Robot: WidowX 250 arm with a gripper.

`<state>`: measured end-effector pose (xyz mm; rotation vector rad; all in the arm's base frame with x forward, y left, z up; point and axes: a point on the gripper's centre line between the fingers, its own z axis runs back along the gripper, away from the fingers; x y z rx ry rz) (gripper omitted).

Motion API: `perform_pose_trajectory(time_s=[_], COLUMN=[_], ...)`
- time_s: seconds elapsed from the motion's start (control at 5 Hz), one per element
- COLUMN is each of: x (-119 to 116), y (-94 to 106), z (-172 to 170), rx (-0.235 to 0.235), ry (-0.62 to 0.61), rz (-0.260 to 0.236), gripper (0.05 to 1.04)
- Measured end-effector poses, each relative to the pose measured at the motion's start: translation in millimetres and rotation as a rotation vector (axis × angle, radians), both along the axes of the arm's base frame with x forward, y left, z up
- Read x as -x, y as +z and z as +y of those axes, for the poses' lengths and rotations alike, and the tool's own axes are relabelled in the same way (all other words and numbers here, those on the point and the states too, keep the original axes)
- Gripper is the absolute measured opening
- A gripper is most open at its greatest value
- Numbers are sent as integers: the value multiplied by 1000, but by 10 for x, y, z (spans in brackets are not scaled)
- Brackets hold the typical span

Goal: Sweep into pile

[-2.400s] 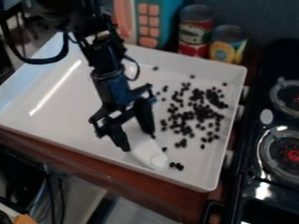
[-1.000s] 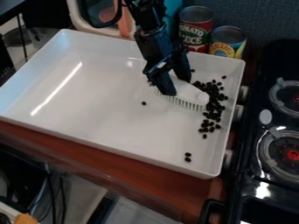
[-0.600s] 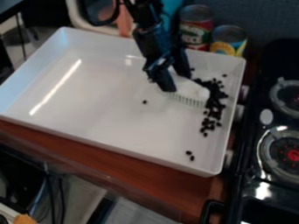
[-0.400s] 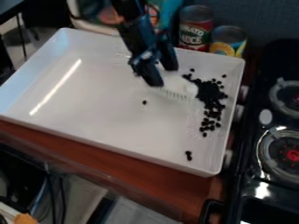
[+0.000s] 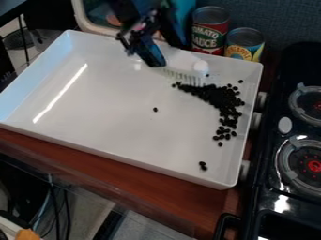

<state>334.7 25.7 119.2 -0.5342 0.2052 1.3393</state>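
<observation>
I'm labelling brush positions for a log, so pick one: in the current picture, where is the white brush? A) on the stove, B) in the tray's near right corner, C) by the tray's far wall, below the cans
C: the white brush is by the far wall of the tray.

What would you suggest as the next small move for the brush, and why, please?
I would probably ease the brush, held in the gripper, toward the tray's stove side with its bristles low. The dark beans form a curved band: its thin far end tapers off beside the bristles, while the thicker part lies nearer the stove, so this should gather that tail in.
</observation>
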Motion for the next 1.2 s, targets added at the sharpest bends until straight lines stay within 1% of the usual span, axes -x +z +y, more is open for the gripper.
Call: perform_pose_trajectory(time_s=[0.2,0.4,0.6,0.8,1.0,1.2], x=[125,263,367,405,401,429], y=[-80,-323,-646,-739,-735,-717], z=[-11,-107,-140,-217,-242,-293], rx=[-24,-97,-157,-169,-155,-123], ry=[-18,-33,-59,-82,-76,-78], rz=[59,123,149,141,140,159], gripper=[684,684,684,684,684,684])
